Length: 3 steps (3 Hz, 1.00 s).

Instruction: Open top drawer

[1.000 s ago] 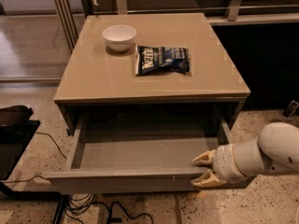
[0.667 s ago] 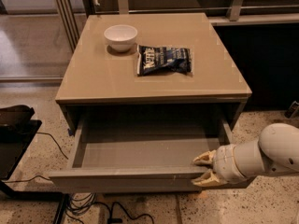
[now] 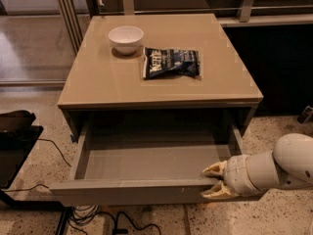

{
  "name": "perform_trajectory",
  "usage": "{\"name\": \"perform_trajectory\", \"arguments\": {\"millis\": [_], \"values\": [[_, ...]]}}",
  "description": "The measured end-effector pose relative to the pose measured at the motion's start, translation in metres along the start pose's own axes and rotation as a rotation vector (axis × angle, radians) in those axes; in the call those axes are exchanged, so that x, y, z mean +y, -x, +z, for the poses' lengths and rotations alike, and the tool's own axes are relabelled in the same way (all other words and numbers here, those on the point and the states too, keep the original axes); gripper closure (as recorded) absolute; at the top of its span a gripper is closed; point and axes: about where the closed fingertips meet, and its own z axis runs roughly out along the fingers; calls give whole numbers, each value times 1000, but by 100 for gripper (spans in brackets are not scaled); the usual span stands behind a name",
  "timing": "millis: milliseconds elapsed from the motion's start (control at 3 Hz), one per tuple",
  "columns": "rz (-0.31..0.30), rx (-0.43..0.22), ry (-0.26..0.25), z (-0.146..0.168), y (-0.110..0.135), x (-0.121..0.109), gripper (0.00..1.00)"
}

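Note:
The top drawer (image 3: 146, 191) is pulled far out of the taupe cabinet, and its shallow grey interior (image 3: 151, 158) lies bare. My gripper (image 3: 214, 181) is at the right end of the drawer's front panel. One cream fingertip (image 3: 214, 170) is inside the drawer and the other is outside the front, so the panel's top edge sits between them. The white arm (image 3: 279, 168) comes in from the right edge of the camera view. The lower drawer fronts are hidden under the open drawer.
A white bowl (image 3: 126, 38) and a dark chip bag (image 3: 171, 62) lie on the cabinet top (image 3: 98, 82). Black equipment (image 3: 14, 141) and cables (image 3: 93, 214) are on the speckled floor at the left. A dark wall and rail run behind the cabinet.
The scene has shifted very slightly in the picture. The drawer stays open by about the same amount and my gripper keeps its place on the front panel.

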Motion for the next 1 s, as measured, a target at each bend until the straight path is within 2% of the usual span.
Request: {"name": "perform_trajectory", "arguments": {"millis": [333,1000], "values": [[0,0,0,0,0,0,81],[0,0,0,0,0,0,35]]}}
